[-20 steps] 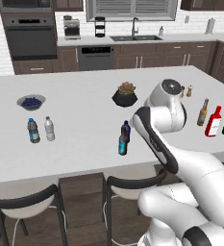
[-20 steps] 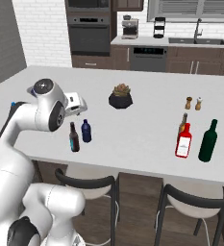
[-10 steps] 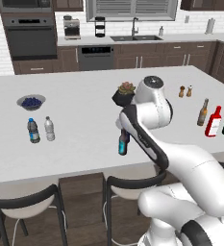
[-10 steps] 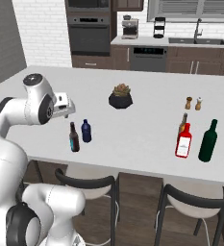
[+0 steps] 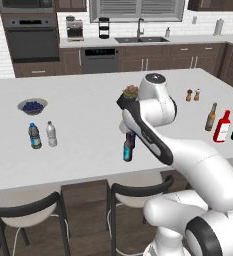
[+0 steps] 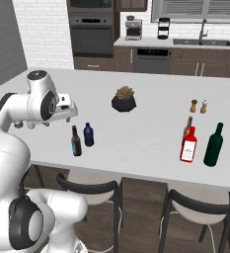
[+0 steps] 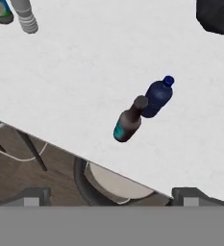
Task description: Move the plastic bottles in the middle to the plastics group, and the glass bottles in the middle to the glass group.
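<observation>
On the left of the white island counter (image 5: 88,100) sits a small bowl of blueberries (image 5: 32,105), and just in front of it stand the two clear water bottles, the blue-labelled water bottle (image 5: 34,136) with its bright blue cap and the pale whitish water bottle (image 5: 51,133) right beside it; no writing can be read on either. Toward the middle the white arm rises, bends at a big rounded elbow, and folds its hand back over the counter's near edge, the gripper (image 6: 67,109) hanging above two bottles with nothing between its jaws, which are spread wide. Beneath it stand the slim dark bottle (image 6: 76,141) with a teal label, too blurred to read, and the stout navy-blue bottle (image 6: 88,135), touching or nearly so in the hand view. Behind them sits a dark pot with a succulent (image 6: 124,98). Farther right are the salt-and-pepper shakers (image 6: 199,105), then the amber-brown bottle (image 5: 211,117) and the red squarish bottle (image 6: 188,145) with an unreadable white label close together, and the dark green bottle (image 6: 214,145) just beside them.
</observation>
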{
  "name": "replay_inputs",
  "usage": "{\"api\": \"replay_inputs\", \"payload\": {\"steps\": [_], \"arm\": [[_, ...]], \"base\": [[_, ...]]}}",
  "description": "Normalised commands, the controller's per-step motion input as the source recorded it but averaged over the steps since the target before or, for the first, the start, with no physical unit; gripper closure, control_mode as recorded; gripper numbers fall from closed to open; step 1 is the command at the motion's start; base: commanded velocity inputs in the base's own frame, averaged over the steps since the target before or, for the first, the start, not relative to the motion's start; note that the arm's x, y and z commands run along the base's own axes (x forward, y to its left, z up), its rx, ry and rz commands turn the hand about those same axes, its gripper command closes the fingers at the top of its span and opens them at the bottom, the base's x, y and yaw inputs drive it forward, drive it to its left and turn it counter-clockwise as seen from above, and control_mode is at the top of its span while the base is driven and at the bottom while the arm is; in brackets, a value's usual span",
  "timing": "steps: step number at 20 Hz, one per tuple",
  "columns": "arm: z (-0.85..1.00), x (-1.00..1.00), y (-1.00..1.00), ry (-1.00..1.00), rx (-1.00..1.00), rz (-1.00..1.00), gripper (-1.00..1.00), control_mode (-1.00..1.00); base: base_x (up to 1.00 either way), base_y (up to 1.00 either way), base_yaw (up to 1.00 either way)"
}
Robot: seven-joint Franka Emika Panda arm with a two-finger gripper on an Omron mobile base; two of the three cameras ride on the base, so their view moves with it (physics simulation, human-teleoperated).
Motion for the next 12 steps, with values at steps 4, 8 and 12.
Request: {"api": "replay_inputs", "payload": {"steps": [4,8,12], "arm": [[-0.34,0.00,0.00,0.03,0.00,0.00,-1.00,-1.00],[-0.51,0.20,0.00,-0.01,0.00,-0.05,-1.00,-1.00],[-0.37,0.44,0.00,-0.07,0.00,-0.11,-1.00,-1.00]], "base": [[0.00,0.00,0.00],[0.00,0.00,0.00],[0.00,0.00,0.00]]}}
